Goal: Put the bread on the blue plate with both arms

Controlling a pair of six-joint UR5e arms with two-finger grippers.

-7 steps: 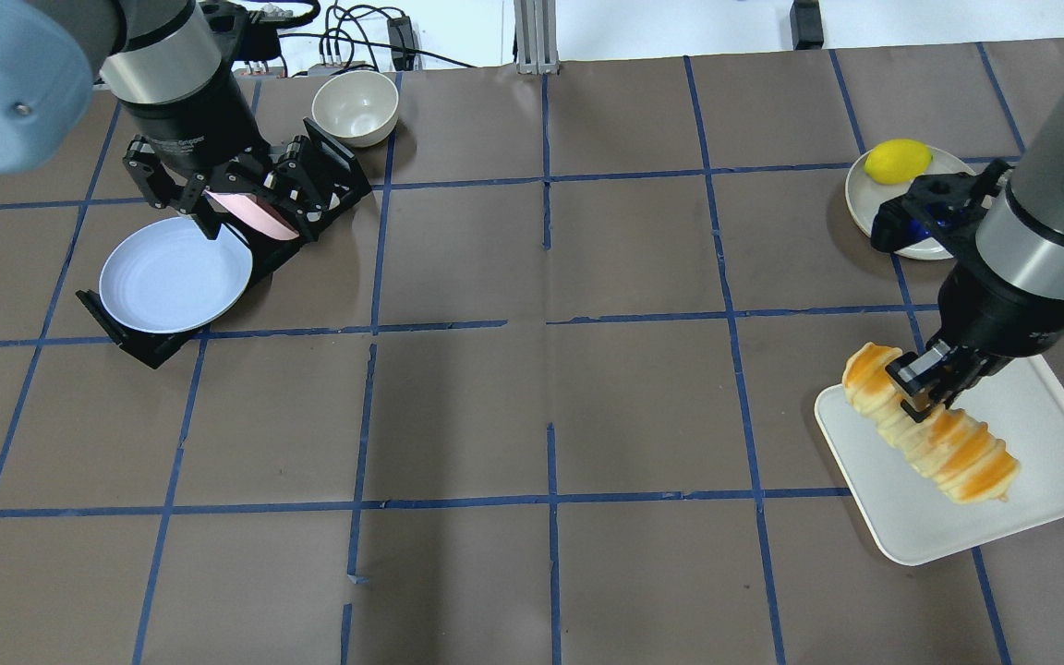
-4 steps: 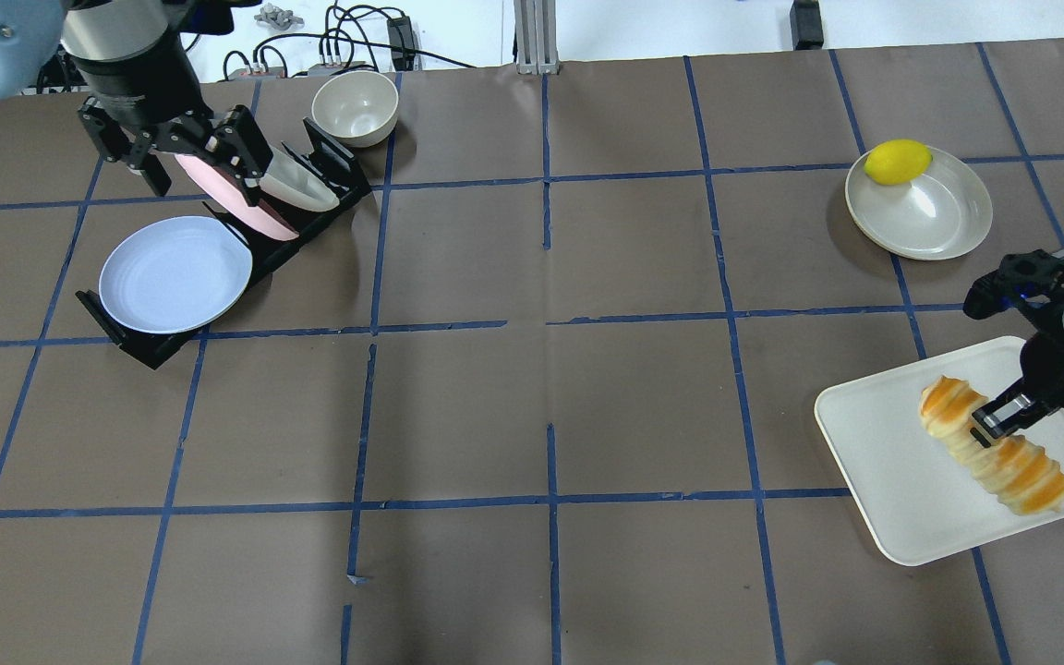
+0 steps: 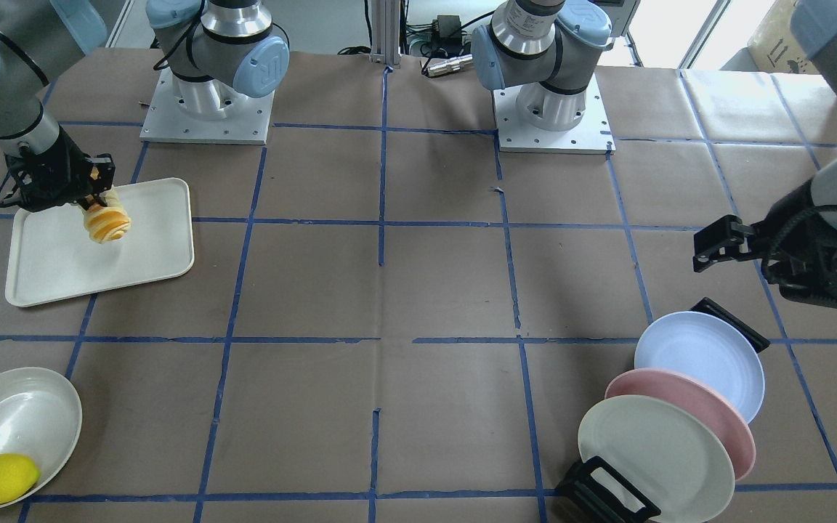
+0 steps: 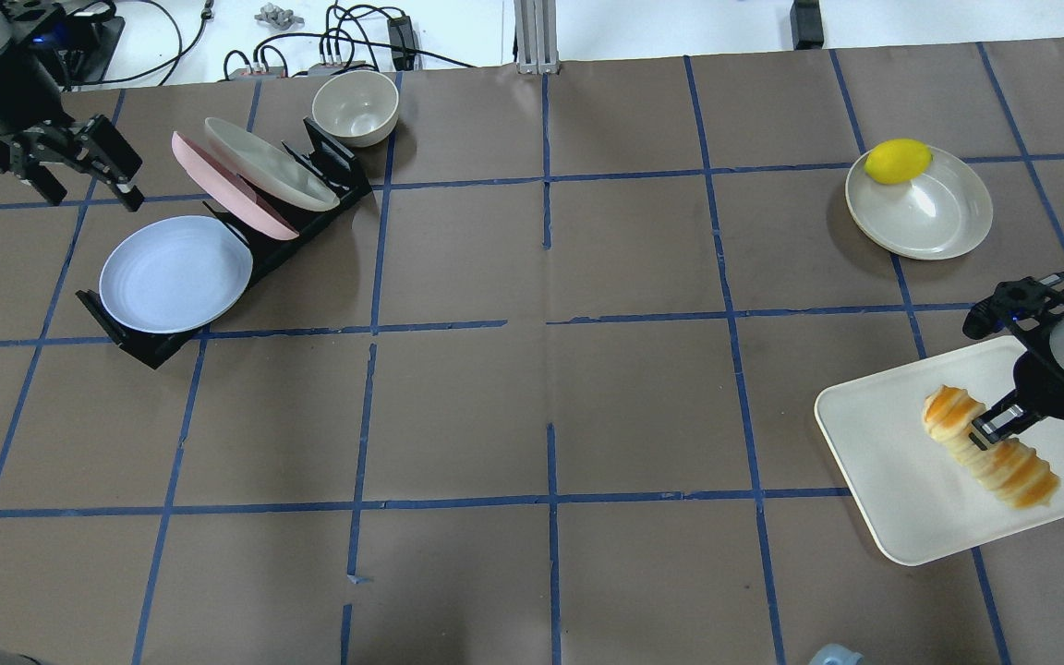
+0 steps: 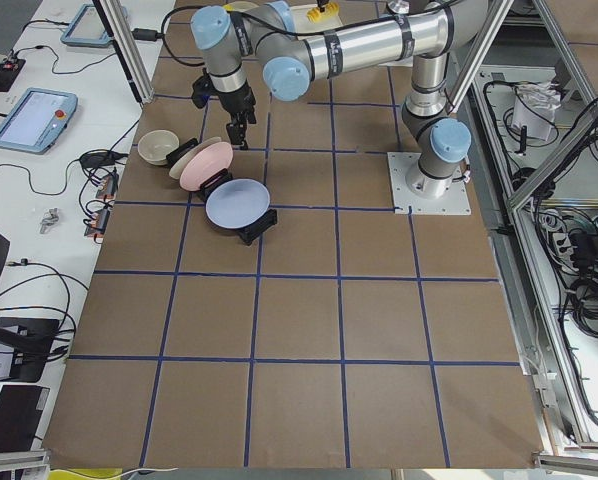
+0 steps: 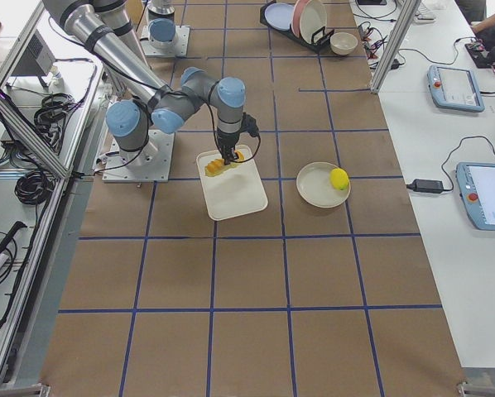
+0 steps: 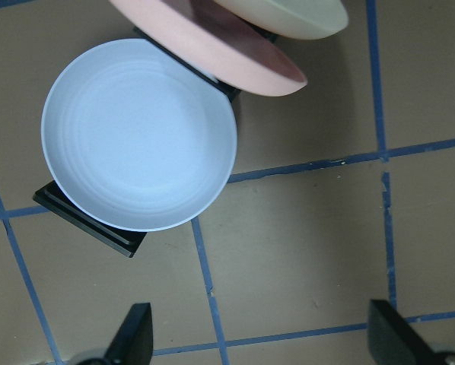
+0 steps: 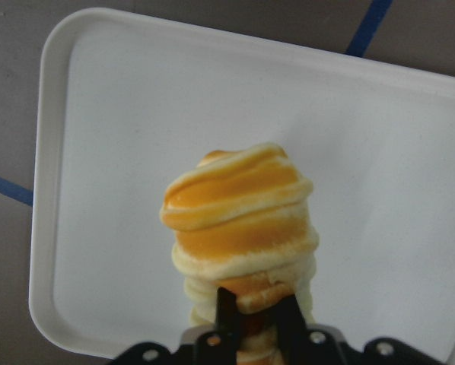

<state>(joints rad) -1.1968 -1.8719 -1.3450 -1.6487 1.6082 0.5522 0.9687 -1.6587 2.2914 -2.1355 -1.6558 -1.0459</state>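
Observation:
The bread (image 4: 989, 448), a ridged yellow-orange loaf, is held near its middle by my right gripper (image 4: 994, 427), which is shut on it over the white tray (image 4: 874, 462). The right wrist view shows the jaws pinching the bread (image 8: 239, 220). I cannot tell whether the loaf touches the tray. The blue plate (image 4: 176, 274) leans in the front slot of a black rack (image 4: 153, 351) at the left. My left gripper (image 4: 79, 189) is open and empty, behind and to the left of the rack. In the left wrist view the blue plate (image 7: 140, 133) lies beyond the spread fingertips (image 7: 132, 334).
A pink plate (image 4: 227, 199) and a cream plate (image 4: 269, 166) stand in the same rack behind the blue one. A cream bowl (image 4: 355, 106) sits beyond the rack. A lemon (image 4: 898, 160) lies in a shallow cream dish (image 4: 934, 217) at the far right.
My left gripper has moved from over the pink plate off to the left of the rack, still open. My right gripper has carried the bread rightward, from the tray's left edge to over its middle.

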